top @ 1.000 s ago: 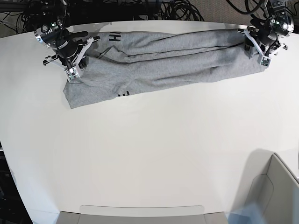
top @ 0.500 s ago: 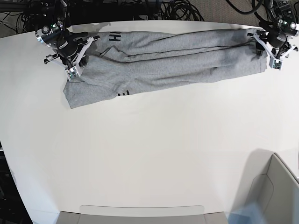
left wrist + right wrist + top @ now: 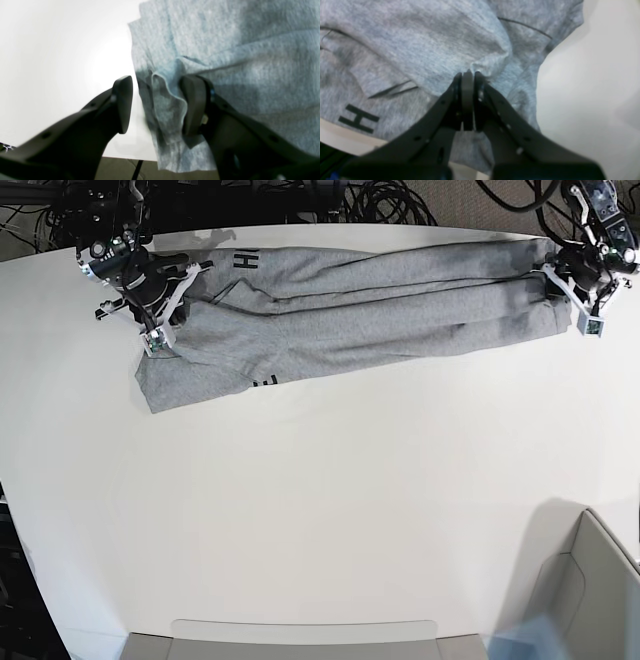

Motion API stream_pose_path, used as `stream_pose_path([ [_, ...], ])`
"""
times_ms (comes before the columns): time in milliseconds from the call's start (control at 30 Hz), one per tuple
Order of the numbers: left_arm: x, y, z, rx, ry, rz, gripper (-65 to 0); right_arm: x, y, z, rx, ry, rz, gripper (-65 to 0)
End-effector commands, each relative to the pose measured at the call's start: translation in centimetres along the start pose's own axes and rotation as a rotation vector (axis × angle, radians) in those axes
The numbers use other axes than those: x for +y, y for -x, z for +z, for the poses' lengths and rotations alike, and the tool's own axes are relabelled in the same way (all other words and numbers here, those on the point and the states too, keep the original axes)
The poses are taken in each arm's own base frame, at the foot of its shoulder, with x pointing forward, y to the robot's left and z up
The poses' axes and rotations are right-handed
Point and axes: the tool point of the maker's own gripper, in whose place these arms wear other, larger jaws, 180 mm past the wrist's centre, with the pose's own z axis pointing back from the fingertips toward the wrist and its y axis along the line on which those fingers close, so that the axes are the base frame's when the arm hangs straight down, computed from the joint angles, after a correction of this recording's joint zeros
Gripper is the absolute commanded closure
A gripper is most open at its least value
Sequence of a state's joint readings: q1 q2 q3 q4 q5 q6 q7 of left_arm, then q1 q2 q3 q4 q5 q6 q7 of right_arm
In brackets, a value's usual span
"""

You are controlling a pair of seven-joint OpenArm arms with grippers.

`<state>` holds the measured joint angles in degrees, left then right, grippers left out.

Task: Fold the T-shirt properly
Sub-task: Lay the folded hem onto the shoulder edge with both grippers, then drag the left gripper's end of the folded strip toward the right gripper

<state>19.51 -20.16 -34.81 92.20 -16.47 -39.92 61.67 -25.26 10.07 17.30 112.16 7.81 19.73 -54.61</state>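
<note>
Hiding most lettering: folded T-shirt [image 3: 350, 315]

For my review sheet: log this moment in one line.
T-shirt: long strip on table | left pincer: open at hem | right pincer: shut on T-shirt

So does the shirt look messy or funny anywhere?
Yes. The T-shirt lies in a long, wrinkled band near the table's far edge, bunched where the right gripper pinches it. Its black lettering is half hidden.
</note>
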Motion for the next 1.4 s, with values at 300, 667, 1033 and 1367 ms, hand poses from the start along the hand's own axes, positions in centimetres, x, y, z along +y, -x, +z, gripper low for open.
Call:
stream_pose_path([
  [300, -1.8, 3.0, -0.5, 0.182, 0.032, -0.075, -31.4, -0.7, -1.3, 0.3, -0.038, 0.015, 0.025, 0.0],
  [667, -9.2, 5.2, -3.9, 0.283, 0.225, -0.142, -9.2, -0.8, -1.2, 0.0, -0.033, 0.014, 0.020, 0.0],
  [1033, -11.6, -2.1, -5.0, 0.122, 0.263, -0.072, 0.0, -1.1, -1.8, 0.0, -0.046, 0.019, 0.019, 0.0],
  [1367, -7.4, -7.5, -6.6, 0.054, 0.244, 0.081, 0.0, -1.3, -2.0, 0.0, -0.053, 0.026, 0.014, 0.0],
])
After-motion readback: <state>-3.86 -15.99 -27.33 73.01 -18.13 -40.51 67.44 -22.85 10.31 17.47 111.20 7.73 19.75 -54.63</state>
